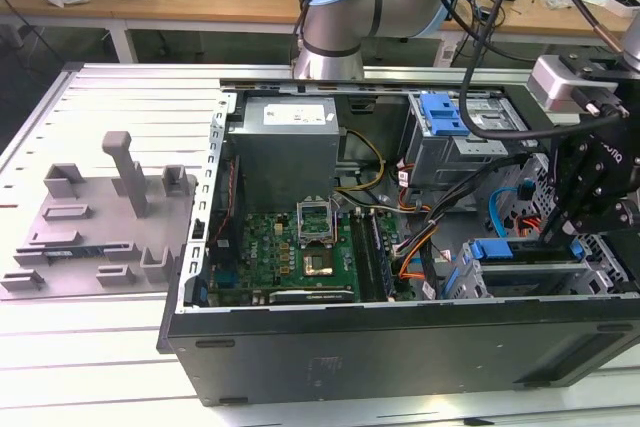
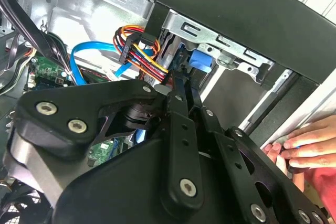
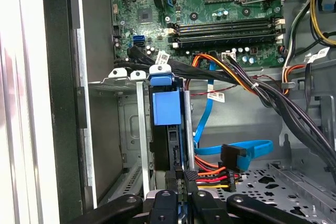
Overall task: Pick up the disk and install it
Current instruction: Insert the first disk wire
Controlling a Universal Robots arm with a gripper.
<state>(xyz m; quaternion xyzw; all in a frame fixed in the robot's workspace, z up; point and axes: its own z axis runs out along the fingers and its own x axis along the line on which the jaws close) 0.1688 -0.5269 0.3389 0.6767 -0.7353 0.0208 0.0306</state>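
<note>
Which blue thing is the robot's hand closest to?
The blue disk carrier standing in the drive cage, right ahead of the gripper. The flat blue cable lies off to the side.

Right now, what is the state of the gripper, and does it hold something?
Gripper: closed on the disk, which stands in the drive cage.

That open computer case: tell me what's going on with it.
The robot arm has its end effector down inside the computer case, closed on the disk, which stands on edge in the metal drive bay beside the motherboard. In the second wrist view, a person's hand rests at the case's edge.
</note>
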